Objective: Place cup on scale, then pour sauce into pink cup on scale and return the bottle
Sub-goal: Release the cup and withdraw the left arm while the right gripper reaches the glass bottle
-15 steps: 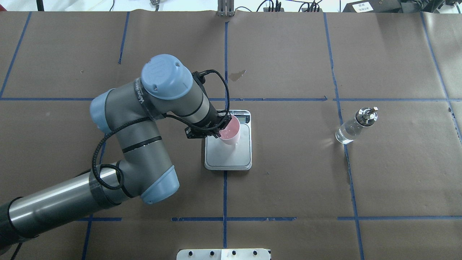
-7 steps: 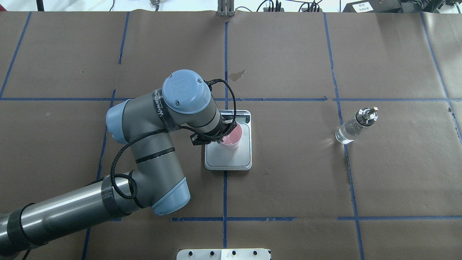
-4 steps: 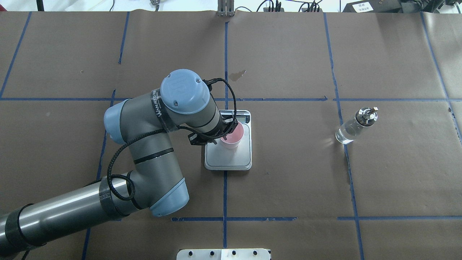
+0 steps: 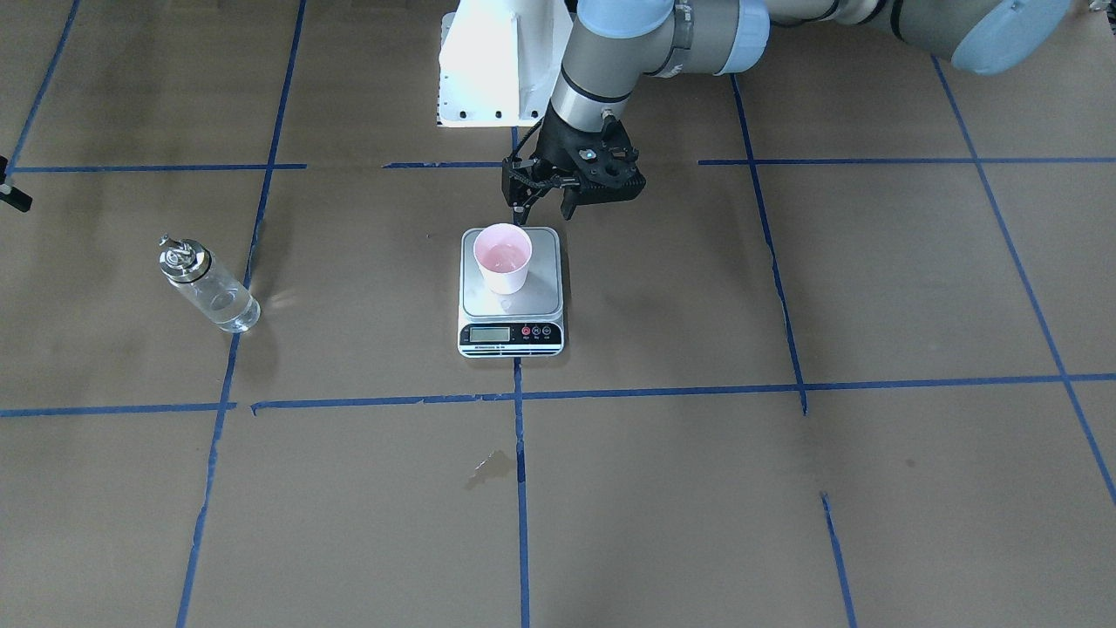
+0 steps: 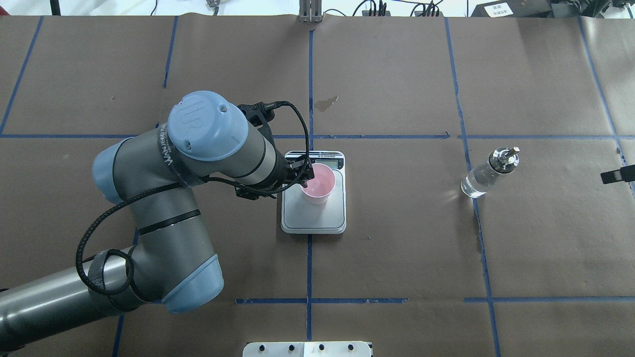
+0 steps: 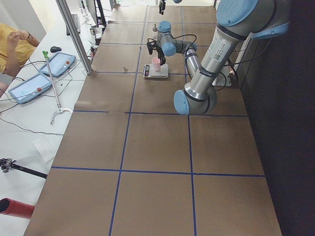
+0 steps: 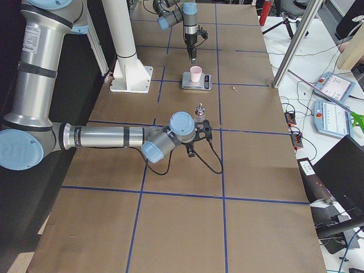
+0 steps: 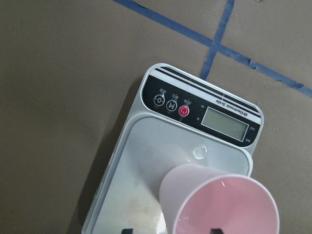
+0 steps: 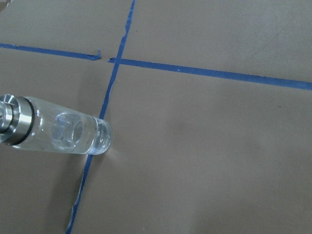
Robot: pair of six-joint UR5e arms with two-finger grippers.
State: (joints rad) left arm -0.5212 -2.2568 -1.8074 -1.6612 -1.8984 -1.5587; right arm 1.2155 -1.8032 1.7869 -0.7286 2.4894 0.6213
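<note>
Bright, even light glints through the bottle.

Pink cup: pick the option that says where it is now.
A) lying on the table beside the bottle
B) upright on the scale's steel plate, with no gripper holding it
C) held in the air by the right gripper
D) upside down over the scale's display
B: the cup stands upright on the plate of the scale, and the left gripper hangs beside it with its jaws apart, not gripping it.
</note>
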